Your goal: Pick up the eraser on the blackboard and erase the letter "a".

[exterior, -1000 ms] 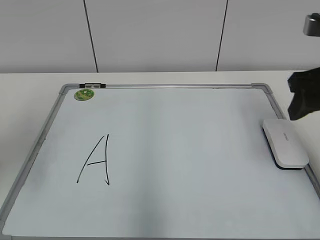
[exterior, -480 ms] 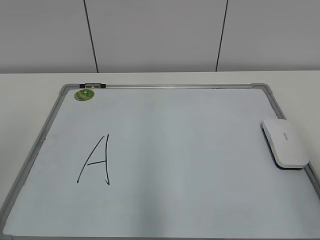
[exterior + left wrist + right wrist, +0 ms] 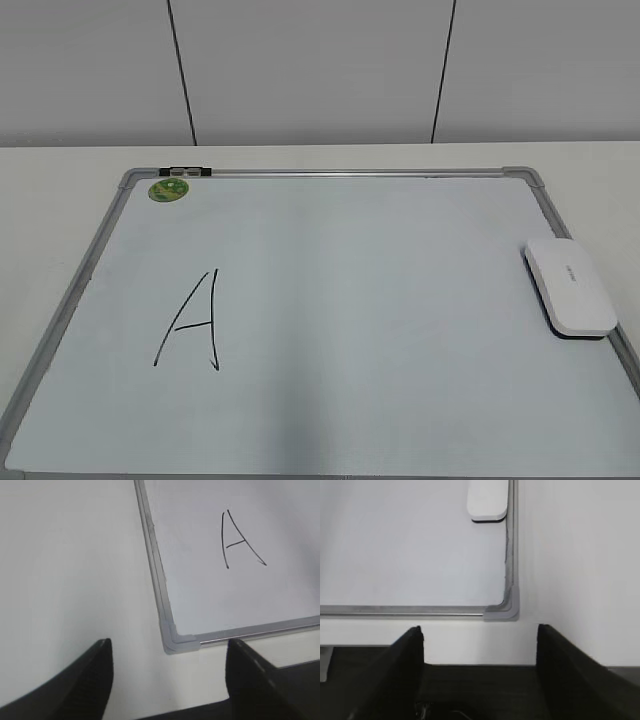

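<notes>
The blackboard is a white board in a grey frame, lying flat on the table. The white eraser rests on its right edge, felt side down; its end also shows at the top of the right wrist view. No small letter "a" shows in any view; only a tall slanted capital "A" is on the board's left, also in the left wrist view. My left gripper is open and empty by the board's near-left corner. My right gripper is open and empty by the near-right corner. Neither gripper shows in the exterior view.
A round green magnet sits at the board's far-left corner. White table surrounds the board. A panelled grey wall stands behind.
One second ago my right gripper hung at the right edge of the exterior view above the eraser; it has since left that view. The eraser has not moved.
</notes>
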Robot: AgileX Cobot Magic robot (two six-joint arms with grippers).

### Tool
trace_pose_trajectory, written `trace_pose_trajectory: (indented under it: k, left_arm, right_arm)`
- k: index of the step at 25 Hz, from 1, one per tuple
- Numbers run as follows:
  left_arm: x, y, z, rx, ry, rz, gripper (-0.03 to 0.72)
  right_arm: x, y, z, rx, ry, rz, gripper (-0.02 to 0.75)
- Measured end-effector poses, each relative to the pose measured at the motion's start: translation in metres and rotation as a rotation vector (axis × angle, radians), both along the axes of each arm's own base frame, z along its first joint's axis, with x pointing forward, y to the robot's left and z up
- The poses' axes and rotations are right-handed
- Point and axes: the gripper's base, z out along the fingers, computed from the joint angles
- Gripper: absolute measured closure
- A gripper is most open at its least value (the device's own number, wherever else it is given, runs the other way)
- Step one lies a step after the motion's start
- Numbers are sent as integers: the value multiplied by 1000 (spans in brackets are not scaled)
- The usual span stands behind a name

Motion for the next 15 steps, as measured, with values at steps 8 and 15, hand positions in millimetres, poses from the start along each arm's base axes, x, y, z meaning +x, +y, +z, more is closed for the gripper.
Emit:
trace_pose_trajectory:
  k: [8, 15]
  left_arm:
    - [-3, 1, -4, 1, -24, -5, 174]
    - [-2, 0, -5, 21, -27, -26, 174]
  right_arm:
    - [1, -11, -7, -100, -100, -55, 216]
    - [3, -2, -11, -115, -114, 85, 216]
